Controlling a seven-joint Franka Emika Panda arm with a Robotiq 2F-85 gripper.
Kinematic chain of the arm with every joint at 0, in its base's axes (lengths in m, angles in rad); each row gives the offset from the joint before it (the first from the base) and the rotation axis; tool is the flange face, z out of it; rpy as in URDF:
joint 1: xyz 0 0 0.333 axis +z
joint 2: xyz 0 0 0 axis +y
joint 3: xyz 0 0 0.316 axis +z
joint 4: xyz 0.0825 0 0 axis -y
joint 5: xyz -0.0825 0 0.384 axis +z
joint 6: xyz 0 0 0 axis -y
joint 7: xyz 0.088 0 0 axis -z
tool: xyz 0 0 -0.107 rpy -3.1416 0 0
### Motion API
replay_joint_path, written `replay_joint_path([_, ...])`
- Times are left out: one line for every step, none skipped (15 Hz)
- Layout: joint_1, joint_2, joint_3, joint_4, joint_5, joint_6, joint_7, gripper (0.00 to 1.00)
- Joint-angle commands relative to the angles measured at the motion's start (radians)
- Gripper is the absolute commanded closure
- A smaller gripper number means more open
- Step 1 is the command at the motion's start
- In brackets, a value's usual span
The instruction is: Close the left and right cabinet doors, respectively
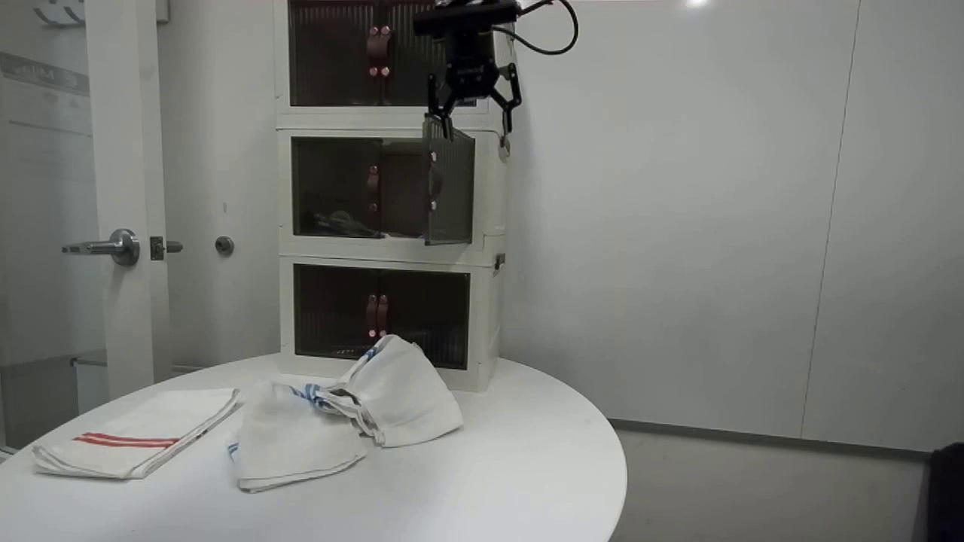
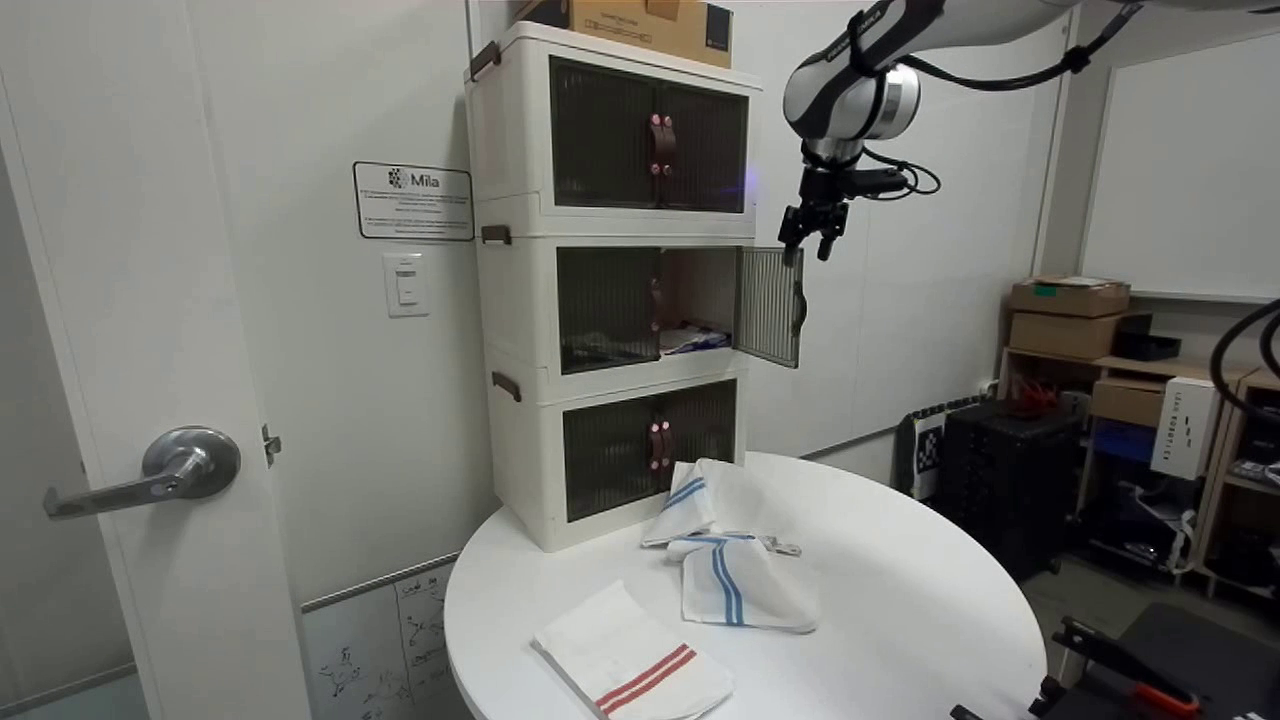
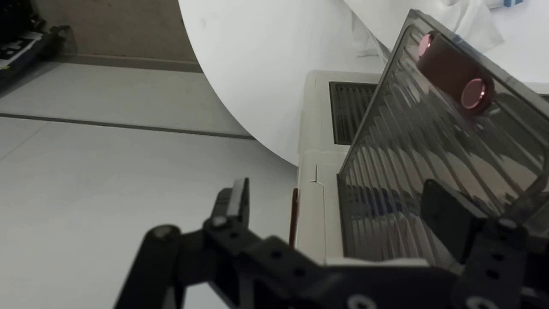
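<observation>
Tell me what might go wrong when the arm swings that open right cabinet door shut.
The end effector is open and close to the top of the right cabinet door, so it might snag the edge rather than push. The items lying near the front inside the white cabinet could catch the door. A firm push might shift the stacked cabinet or the cardboard box on top.
</observation>
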State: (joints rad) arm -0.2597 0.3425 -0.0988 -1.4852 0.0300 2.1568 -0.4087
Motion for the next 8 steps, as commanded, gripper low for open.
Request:
replay_joint_path([0.010, 0.000, 0.019, 0.010, 0.017, -0.023, -0.015, 0.00])
replay_joint_path([0.013, 0.000, 0.027, 0.011, 0.020, -0.024, -0.020, 0.00])
replay_joint_path([0.015, 0.000, 0.034, 0.013, 0.024, -0.029, -0.023, 0.00])
replay_joint_path([0.018, -0.001, 0.043, 0.016, 0.030, -0.035, -0.030, 0.00])
replay_joint_path([0.019, -0.003, 0.052, 0.018, 0.037, -0.045, -0.039, 0.00])
replay_joint_path([0.021, -0.003, 0.062, 0.022, 0.047, -0.057, -0.049, 0.00])
replay_joint_path([0.023, -0.005, 0.070, 0.023, 0.054, -0.066, -0.058, 0.00])
replay_joint_path([0.026, -0.005, 0.078, 0.027, 0.063, -0.076, -0.067, 0.00])
